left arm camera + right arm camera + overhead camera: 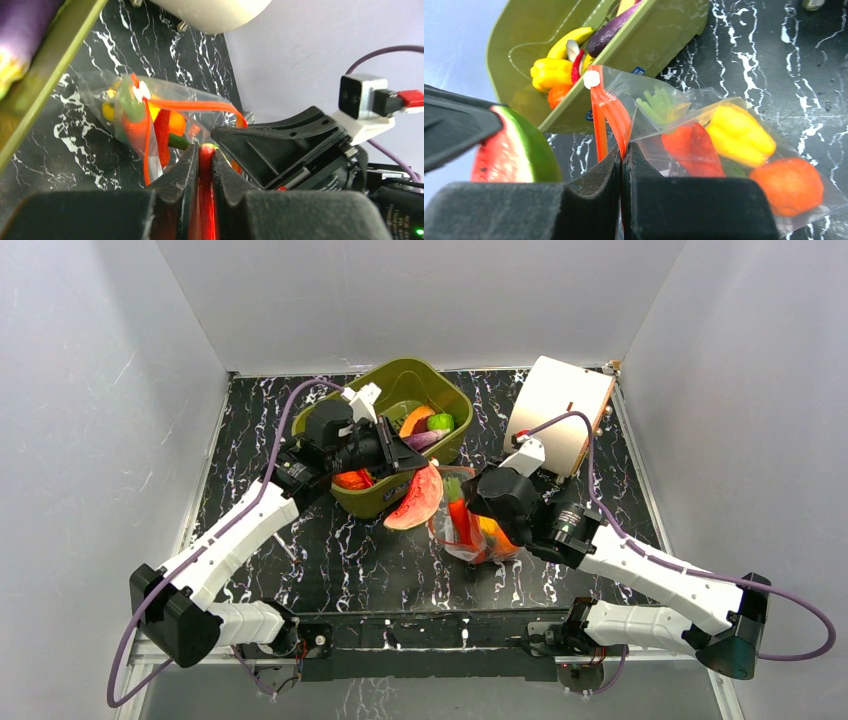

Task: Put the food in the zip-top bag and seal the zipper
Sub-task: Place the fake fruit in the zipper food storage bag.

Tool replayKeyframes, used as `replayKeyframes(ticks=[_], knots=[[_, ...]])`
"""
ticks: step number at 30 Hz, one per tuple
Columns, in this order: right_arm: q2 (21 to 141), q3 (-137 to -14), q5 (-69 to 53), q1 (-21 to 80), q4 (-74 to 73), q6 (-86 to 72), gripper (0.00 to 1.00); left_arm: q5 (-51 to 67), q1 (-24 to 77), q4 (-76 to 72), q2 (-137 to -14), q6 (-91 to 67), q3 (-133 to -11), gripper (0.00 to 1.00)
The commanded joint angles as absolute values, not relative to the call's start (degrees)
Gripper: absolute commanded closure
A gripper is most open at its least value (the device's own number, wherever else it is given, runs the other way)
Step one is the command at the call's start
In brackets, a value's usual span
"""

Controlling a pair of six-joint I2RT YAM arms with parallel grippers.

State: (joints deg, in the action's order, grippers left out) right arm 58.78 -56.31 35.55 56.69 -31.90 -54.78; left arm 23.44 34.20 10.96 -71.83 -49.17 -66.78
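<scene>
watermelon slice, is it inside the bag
No, the left hand holds the watermelon slice outside the zip-top bag.

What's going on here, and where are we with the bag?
The left gripper is shut on a watermelon slice, holding it beside the zip-top bag at its mouth. The right gripper pinches the bag's edge next to the zipper, which is not sealed. A yellow pepper, a red piece and an orange piece are already inside. More food sits in the olive tub.
</scene>
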Motion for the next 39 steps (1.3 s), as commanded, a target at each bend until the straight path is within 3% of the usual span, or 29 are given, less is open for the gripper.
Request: replayKeyframes(ticks=[1, 11, 39], knots=[[58.7, -57.0, 34.3, 57.0, -23.7, -56.3, 1.0, 24.6, 35.7, 11.8, -69.2, -50.6, -65.4, 1.0], [58.3, -56.4, 32.4, 56.9, -22.1, -55.5, 1.0, 23.6, 37.6, 13.0, -75.6, -49.0, -66.5, 1.0], [61.2, -55.6, 20.2, 57.0, -13.7, -54.3, 1.0, 5.2, 40.9, 19.8, -83.0, -48.5, -72.6, 1.0]])
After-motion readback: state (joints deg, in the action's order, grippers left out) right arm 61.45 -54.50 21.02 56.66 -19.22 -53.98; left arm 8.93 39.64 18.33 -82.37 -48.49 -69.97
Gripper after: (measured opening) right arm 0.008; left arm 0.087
